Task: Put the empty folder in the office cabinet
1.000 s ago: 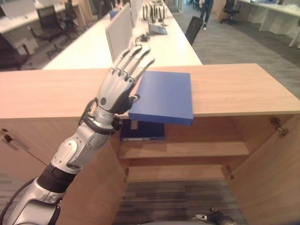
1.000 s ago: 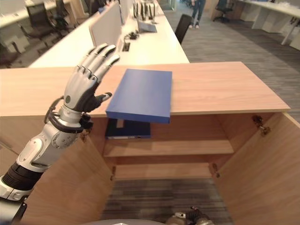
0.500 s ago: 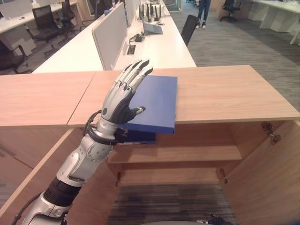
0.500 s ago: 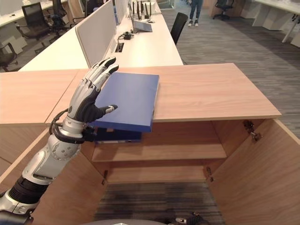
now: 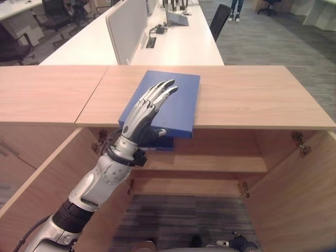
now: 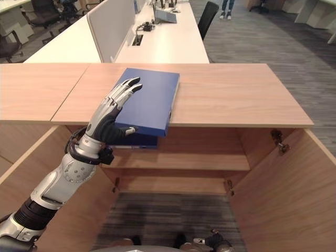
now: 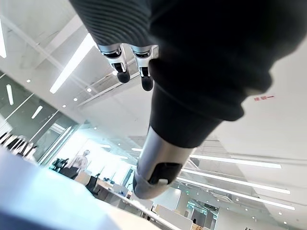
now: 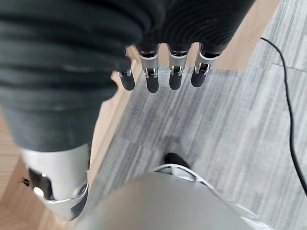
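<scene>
Blue folder (image 5: 170, 101) flat on wooden cabinet top (image 5: 252, 97), near edge jutting over open cabinet (image 5: 205, 163); second blue folder (image 6: 137, 140) on upper shelf just below. Left hand (image 5: 148, 112) at folder, fingers straight and raised above cover, thumb at overhanging edge; right hand (image 8: 163, 72) hanging low over grey carpet (image 8: 230, 124), fingers relaxed, holding nothing. Behind: long white desk (image 5: 173, 50) with divider panel (image 5: 127, 23), office chairs (image 5: 16, 47), person's legs (image 6: 227, 6) at far end.

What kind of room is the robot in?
It looks like an open-plan office. There are long white desks with a divider screen, black office chairs, and a wooden cabinet with a blue folder on top.
</scene>
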Motion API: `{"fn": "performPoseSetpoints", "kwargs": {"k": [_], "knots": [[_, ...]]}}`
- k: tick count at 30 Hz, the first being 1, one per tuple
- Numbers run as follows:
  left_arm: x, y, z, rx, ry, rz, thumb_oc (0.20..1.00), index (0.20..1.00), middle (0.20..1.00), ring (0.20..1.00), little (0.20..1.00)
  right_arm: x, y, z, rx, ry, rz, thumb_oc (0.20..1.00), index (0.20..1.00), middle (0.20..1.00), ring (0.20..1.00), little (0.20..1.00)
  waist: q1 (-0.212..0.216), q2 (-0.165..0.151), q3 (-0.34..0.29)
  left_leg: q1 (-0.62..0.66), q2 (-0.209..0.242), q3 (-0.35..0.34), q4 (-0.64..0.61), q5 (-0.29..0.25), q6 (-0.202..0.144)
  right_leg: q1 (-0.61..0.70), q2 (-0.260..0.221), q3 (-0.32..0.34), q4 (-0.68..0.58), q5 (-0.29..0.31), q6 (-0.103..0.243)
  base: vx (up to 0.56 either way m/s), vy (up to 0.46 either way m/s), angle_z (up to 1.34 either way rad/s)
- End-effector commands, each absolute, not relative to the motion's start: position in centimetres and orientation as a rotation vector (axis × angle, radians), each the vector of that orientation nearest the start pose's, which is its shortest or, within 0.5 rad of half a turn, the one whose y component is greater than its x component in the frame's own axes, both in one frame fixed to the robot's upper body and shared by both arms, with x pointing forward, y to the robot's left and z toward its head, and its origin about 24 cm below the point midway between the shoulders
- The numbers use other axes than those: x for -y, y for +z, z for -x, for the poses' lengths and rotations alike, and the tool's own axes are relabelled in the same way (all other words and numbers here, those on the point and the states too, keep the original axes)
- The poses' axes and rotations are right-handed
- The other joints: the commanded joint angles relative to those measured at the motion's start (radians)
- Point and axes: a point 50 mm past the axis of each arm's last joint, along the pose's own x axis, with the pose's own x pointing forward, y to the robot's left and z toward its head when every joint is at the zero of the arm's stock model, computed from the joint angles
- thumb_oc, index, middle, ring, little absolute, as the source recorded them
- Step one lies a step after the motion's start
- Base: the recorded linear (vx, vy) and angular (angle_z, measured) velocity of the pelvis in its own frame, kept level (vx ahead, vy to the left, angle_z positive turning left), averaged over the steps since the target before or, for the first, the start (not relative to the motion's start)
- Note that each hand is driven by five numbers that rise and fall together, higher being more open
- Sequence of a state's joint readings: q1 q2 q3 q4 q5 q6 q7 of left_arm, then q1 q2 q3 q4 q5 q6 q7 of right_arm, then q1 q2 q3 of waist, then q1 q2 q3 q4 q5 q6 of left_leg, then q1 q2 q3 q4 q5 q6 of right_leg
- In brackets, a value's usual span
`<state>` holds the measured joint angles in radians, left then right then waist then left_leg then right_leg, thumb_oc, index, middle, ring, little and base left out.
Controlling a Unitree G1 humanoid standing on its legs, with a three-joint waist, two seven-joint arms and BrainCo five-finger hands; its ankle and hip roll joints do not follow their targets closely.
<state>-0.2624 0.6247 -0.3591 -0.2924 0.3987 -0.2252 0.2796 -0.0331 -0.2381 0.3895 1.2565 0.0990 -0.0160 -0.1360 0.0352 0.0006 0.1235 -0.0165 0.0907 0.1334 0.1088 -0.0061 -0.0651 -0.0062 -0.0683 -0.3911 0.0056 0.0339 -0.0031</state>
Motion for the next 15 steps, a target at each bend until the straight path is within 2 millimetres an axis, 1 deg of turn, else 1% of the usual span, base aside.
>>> {"fn": "performPoseSetpoints", "kwargs": {"k": [1,2,4,5,10,14,15], "knots": [[-13.4,18.6,-24.1,0.905,-0.198,-0.790,1.000,1.000,1.000,1.000,1.000,18.2,-16.9,-9.6,-1.184,0.083,0.383,1.000,1.000,1.000,1.000,1.000,-0.003,-0.047,-0.021,-0.014,-0.041,0.012,-0.017,-0.024,0.012,0.121,-0.018,0.017,-0.087,-0.013,0.080,0.10,0.100,-0.05],[-13.8,18.5,-23.6,0.895,-0.192,-0.793,1.000,1.000,1.000,1.000,1.000,17.9,-17.0,-9.2,-1.196,0.091,0.377,1.000,1.000,1.000,1.000,1.000,-0.003,-0.041,-0.033,0.019,-0.052,0.015,-0.077,-0.015,0.018,0.124,-0.020,0.022,-0.090,-0.016,0.083,0.07,0.077,0.02],[-14.0,18.5,-23.5,0.891,-0.188,-0.793,1.000,1.000,1.000,1.000,1.000,17.8,-17.0,-9.1,-1.198,0.094,0.374,1.000,1.000,1.000,1.000,1.000,-0.003,-0.038,-0.036,0.032,-0.055,0.016,-0.095,-0.012,0.020,0.124,-0.022,0.023,-0.090,-0.015,0.084,0.06,0.075,-0.06],[-14.4,18.5,-23.0,0.889,-0.181,-0.796,1.000,1.000,1.000,1.000,1.000,17.9,-17.1,-8.8,-1.206,0.096,0.372,1.000,1.000,1.000,1.000,1.000,-0.003,-0.034,-0.041,0.056,-0.060,0.019,-0.128,-0.008,0.025,0.124,-0.025,0.025,-0.090,-0.015,0.088,0.05,0.075,-0.08],[-14.8,18.5,-22.5,0.888,-0.182,-0.832,1.000,1.000,1.000,1.000,1.000,17.4,-17.2,-8.6,-1.209,0.125,0.361,1.000,1.000,1.000,1.000,1.000,-0.001,-0.031,-0.050,0.094,-0.064,0.026,-0.174,-0.004,0.032,0.129,-0.025,0.034,-0.092,-0.015,0.094,0.03,0.052,0.00],[-15.3,18.0,-22.7,0.865,-0.154,-0.869,1.000,1.000,1.000,1.000,1.000,16.7,-17.2,-8.5,-1.204,0.160,0.359,1.000,1.000,1.000,1.000,1.000,0.001,-0.030,-0.056,0.114,-0.068,0.024,-0.192,-0.007,0.036,0.134,-0.027,0.037,-0.093,-0.016,0.099,0.02,0.031,0.00],[-15.4,17.9,-22.8,0.863,-0.150,-0.905,1.000,1.000,1.000,1.000,1.000,16.6,-17.2,-8.5,-1.203,0.168,0.360,1.000,1.000,1.000,1.000,1.000,0.001,-0.032,-0.060,0.119,-0.069,0.026,-0.195,-0.009,0.037,0.135,-0.028,0.039,-0.093,-0.016,0.101,0.00,0.000,0.00]]}}
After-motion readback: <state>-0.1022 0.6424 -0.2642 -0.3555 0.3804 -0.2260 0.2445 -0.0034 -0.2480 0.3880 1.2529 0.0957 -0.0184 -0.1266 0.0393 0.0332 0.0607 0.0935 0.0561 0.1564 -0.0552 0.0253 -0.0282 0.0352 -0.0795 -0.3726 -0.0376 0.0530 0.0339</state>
